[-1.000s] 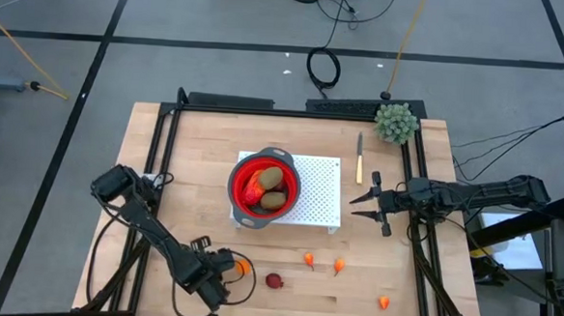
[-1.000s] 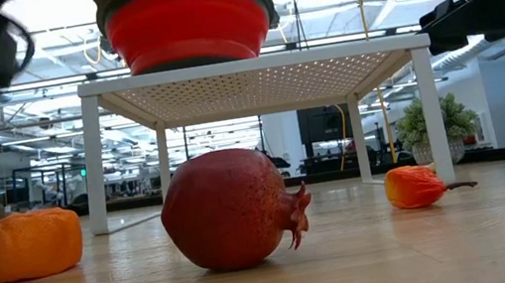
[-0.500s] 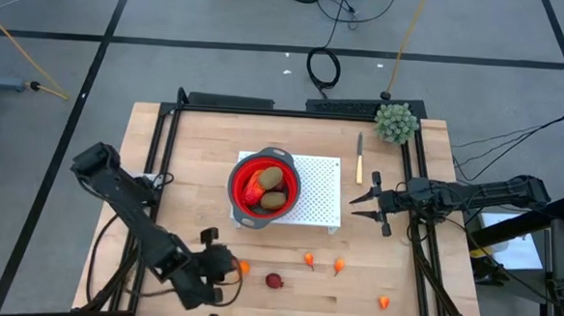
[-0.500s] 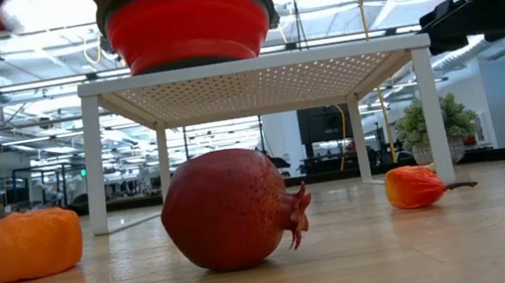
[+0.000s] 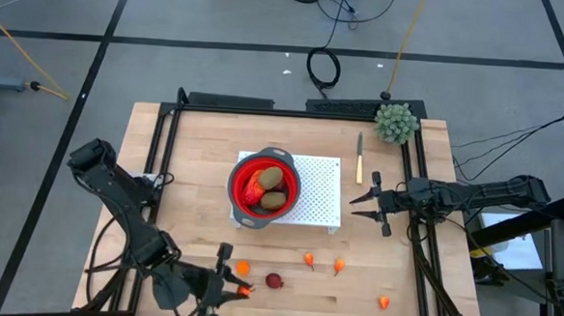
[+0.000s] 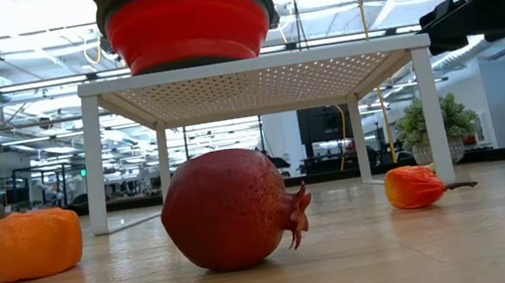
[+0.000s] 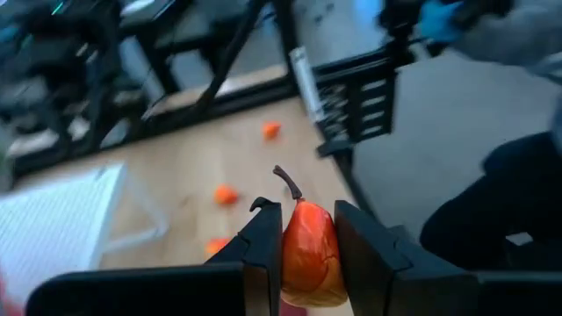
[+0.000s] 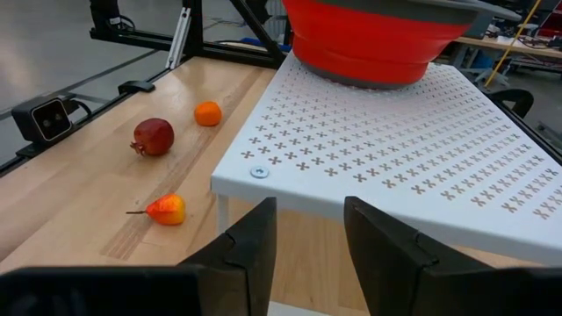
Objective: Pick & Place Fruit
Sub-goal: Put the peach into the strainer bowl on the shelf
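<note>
My left gripper [image 5: 239, 289] hangs above the table's near edge, shut on a small orange-red pear-shaped fruit [image 7: 307, 252] with a dark stem. On the table lie an orange ball [image 5: 242, 268], a dark red pomegranate [image 5: 274, 281] and three small orange pieces [image 5: 309, 259], [image 5: 339, 266], [image 5: 383, 302]. A red bowl [image 5: 234, 180] stands on a white perforated stand [image 5: 321, 194]; in it lie two brown kiwis [image 5: 272, 178] and a red-orange oblong [image 5: 252, 188]. My right gripper [image 5: 361, 206] waits open, right of the stand. My left gripper pinches the pear-shaped fruit by its two opposite sides [image 7: 286, 250] between its two fingers [image 7: 263, 254]. The stem [image 7: 284, 182] points away from the gripper, along the fingers. The fruit is lifted clear of the table.
A green bushy ball [image 5: 397, 122] sits at the far right corner, with a wooden-handled knife [image 5: 359, 157] lying near it. A black frame [image 5: 167, 133] runs along the table's edges. Bare wood lies left of the stand [image 5: 183, 192].
My left gripper has risen from the table near the front edge, tipping from pointing down to nearly level and rolling about. It has carried the pear-shaped fruit up, clear of the table and out of the low view. The other fruit has stayed in place.
</note>
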